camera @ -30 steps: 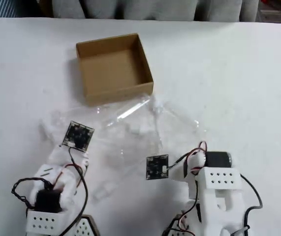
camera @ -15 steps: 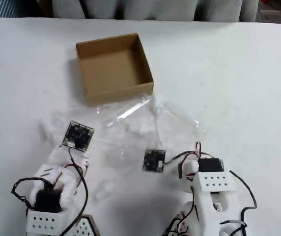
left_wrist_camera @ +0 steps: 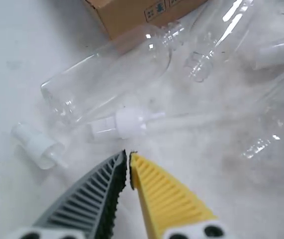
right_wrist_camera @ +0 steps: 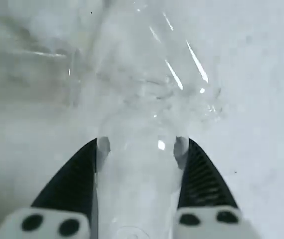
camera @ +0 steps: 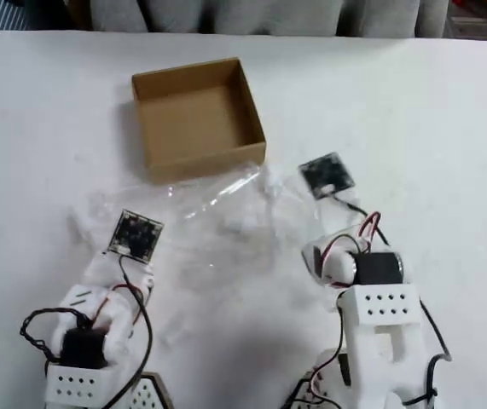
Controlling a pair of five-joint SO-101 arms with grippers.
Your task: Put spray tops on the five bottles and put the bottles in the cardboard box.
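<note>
At the near side of the table (camera: 448, 102), the left gripper (left_wrist_camera: 128, 158) hangs just over the surface. Its grey and yellow fingers are pressed together and there is nothing between them. Just beyond its tips lies a white spray top (left_wrist_camera: 128, 123) with its thin tube, and a second spray top (left_wrist_camera: 36, 146) lies near it. Behind these a clear bottle (left_wrist_camera: 113, 73) lies on its side without a top, with its neck just beside the wall of the cardboard box (camera: 199, 111).

Farther out, the right gripper (right_wrist_camera: 141, 144) is low over the table with its black fingers spread wide. One finger is on each side of a second clear bottle (right_wrist_camera: 151, 94), which lies flat. Whether they press on it, I cannot tell. The cardboard box stands open at the far side.
</note>
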